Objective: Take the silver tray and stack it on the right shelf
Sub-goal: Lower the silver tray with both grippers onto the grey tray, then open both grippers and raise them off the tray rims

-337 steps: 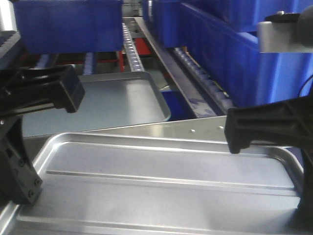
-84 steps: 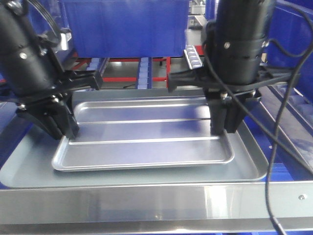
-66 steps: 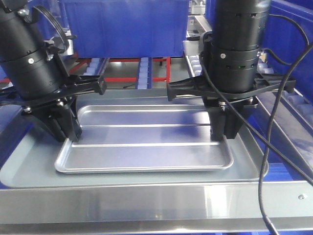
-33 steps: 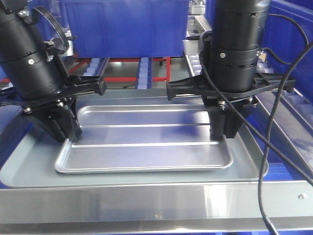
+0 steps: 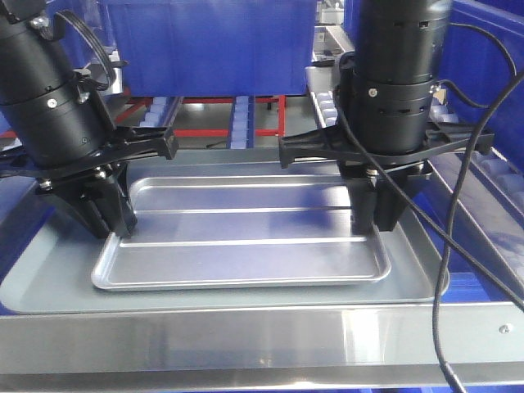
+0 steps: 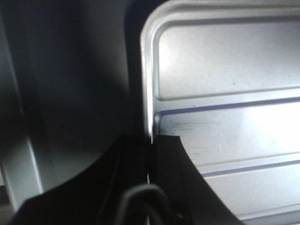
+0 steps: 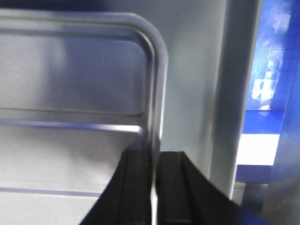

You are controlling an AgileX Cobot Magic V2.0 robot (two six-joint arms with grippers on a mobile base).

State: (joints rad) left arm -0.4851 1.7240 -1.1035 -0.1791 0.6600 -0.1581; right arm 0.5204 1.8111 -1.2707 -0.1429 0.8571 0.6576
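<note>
Gleaming, ribbed, round-cornered silver tray (image 5: 246, 246) is pinched by left gripper (image 5: 110, 223) and right gripper (image 5: 372, 219).

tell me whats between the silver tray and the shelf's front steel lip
In the front view, only the near rim and bare floor of the larger dull grey tray lie between the silver tray and the front lip.

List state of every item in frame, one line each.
silver tray: flat, nested inside the grey tray, rim pinched at both short ends
large grey matte tray: lying on the shelf behind the front lip
left gripper: shut on the tray's left rim
right gripper: shut on the tray's right rim
shelf front lip: bare
blue bin: sitting behind the trays
</note>
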